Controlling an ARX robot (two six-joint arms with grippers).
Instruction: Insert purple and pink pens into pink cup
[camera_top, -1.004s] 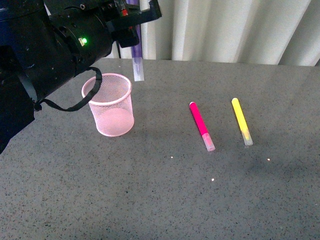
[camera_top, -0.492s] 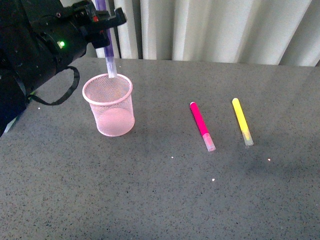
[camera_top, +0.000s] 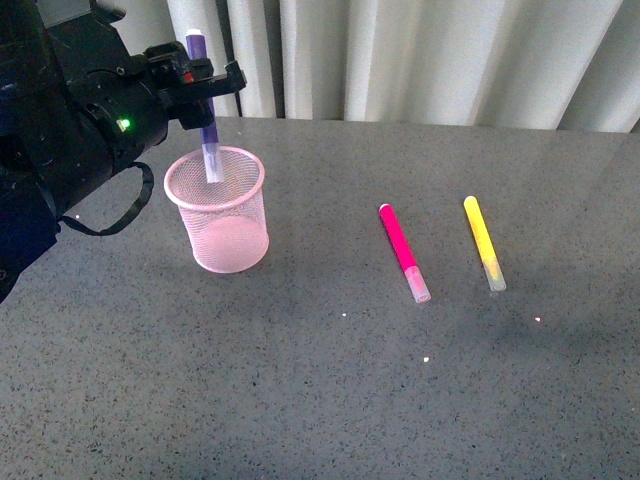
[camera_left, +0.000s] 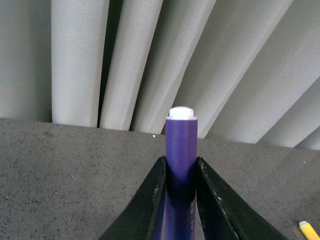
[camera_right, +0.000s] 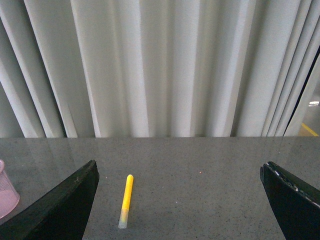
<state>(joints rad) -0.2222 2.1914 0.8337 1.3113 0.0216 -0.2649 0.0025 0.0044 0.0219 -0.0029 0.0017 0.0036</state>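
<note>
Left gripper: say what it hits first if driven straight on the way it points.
Probably the curtain: the left gripper, shut on the purple pen, points across bare table toward it. Depth is unclear.

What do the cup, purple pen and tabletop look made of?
The cup: painted wire mesh, probably metal; see-through grid walls, solid rolled rim, matte pink.
The purple pen: smooth plastic by its look, slight gloss, translucent cap at the lower end.
The tabletop: dark grey, speckled, faint sheen; stone or laminate, cannot tell which.

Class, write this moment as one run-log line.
left gripper: shut on dark purple pen, tip inside light pink wire-mesh cup | right gripper: open | magenta pink pen: on table
</note>
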